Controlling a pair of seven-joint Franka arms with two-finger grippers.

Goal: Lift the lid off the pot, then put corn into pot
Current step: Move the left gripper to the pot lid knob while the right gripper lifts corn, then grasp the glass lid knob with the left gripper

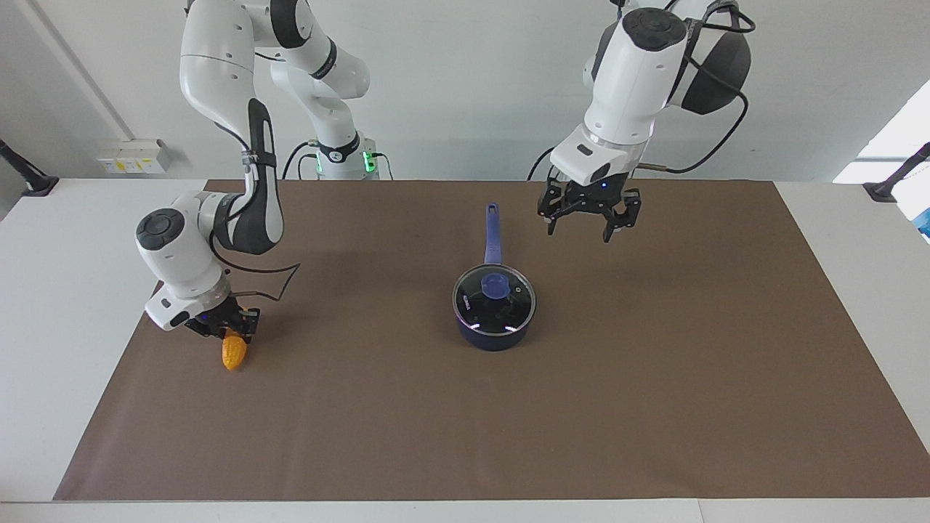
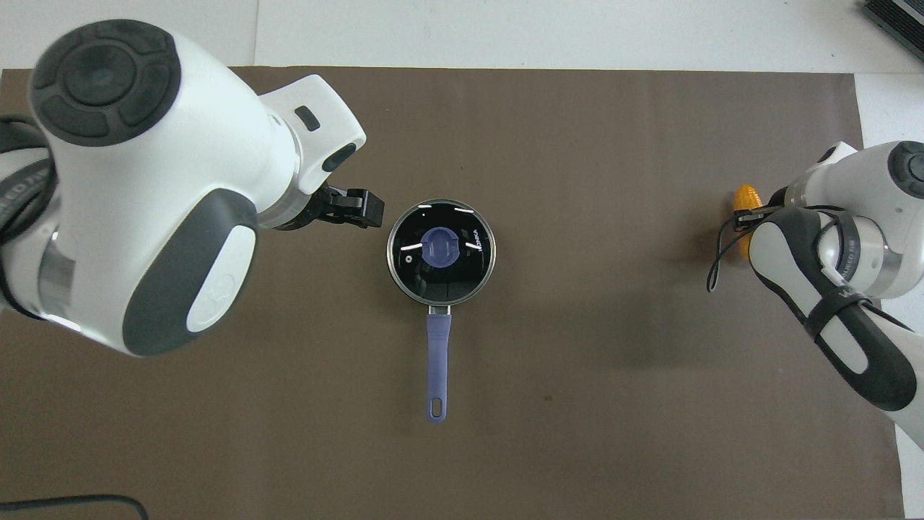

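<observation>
Covering white table (image 1: pixel 51 305): brown mat (image 1: pixel 654 378).

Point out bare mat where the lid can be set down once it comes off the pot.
Bare mat lies between the pot and the left arm's end of the table, and farther from the robots than the pot. The lid is still on. Crowded: the right gripper shut on the corn; the left gripper open.

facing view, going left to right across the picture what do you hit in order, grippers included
right gripper shut on the corn → pot with the lid on it → left gripper, open, up over the mat
</observation>
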